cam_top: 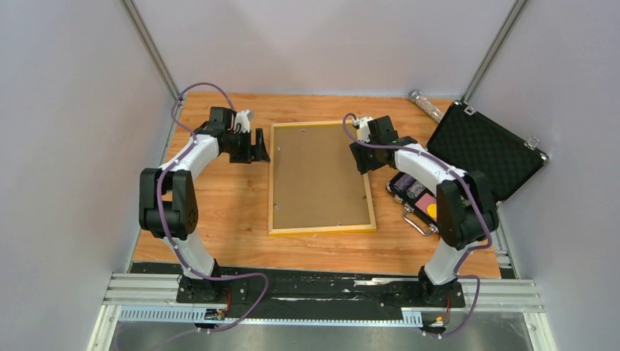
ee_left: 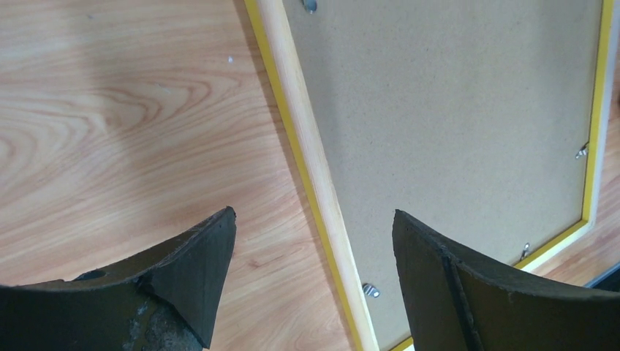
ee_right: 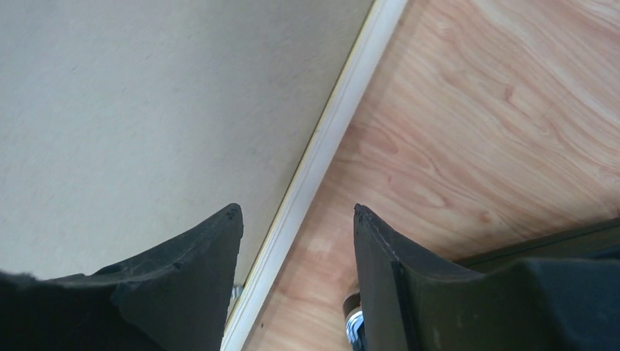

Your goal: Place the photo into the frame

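No writing, label, brand, number or sign can be read in any view, neither on the frame (cam_top: 322, 229) lying back-up at the centre, nor on the open black case (cam_top: 486, 146) at the upper right, whose small contents show too small to read.

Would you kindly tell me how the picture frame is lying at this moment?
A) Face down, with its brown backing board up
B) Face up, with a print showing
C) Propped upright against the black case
A: the frame lies flat on the table, with its brown backing board and small metal clips facing up.
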`<action>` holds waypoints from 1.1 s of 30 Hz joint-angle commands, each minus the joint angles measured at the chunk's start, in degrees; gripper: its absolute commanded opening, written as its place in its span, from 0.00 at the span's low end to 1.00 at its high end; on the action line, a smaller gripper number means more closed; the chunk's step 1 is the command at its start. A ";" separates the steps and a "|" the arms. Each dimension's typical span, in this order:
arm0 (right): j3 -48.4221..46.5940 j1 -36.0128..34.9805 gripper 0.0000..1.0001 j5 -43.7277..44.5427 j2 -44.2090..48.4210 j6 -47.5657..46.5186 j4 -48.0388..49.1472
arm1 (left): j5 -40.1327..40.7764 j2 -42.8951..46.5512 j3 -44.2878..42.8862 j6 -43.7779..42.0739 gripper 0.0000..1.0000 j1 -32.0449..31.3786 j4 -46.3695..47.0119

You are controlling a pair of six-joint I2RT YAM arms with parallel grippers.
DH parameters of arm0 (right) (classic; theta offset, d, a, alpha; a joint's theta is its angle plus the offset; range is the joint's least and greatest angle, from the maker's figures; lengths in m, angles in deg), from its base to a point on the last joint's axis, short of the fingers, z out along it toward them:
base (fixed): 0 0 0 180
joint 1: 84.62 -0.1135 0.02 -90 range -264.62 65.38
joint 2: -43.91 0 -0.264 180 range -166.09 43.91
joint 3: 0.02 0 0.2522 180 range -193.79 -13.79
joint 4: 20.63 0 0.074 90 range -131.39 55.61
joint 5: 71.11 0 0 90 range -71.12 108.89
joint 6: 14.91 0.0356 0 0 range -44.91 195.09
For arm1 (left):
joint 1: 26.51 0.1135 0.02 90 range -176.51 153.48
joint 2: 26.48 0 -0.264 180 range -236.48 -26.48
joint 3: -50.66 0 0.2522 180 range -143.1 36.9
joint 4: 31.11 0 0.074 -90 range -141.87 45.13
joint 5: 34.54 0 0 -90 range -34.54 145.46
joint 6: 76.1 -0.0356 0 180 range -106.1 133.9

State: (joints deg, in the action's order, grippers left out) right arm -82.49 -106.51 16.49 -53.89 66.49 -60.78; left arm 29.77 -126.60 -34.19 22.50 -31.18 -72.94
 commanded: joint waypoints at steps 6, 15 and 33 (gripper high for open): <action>-7.81 4.84 0.54 -3.04 -8.45 5.83 2.21 | 1.24 -5.32 -9.03 1.78 0.86 0.23 -1.67; -8.46 6.39 0.45 -7.76 -12.55 7.01 2.31 | 2.71 -10.79 -13.67 1.81 0.86 -0.63 -2.64; -5.12 7.53 0.03 -14.17 -12.13 7.05 2.74 | 8.69 -20.38 -21.89 1.37 0.86 -4.64 -5.11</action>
State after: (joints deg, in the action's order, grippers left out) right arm -88.74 -99.15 5.24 -66.59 74.30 -59.73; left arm 36.52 -145.48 -54.63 23.81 -34.92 -77.47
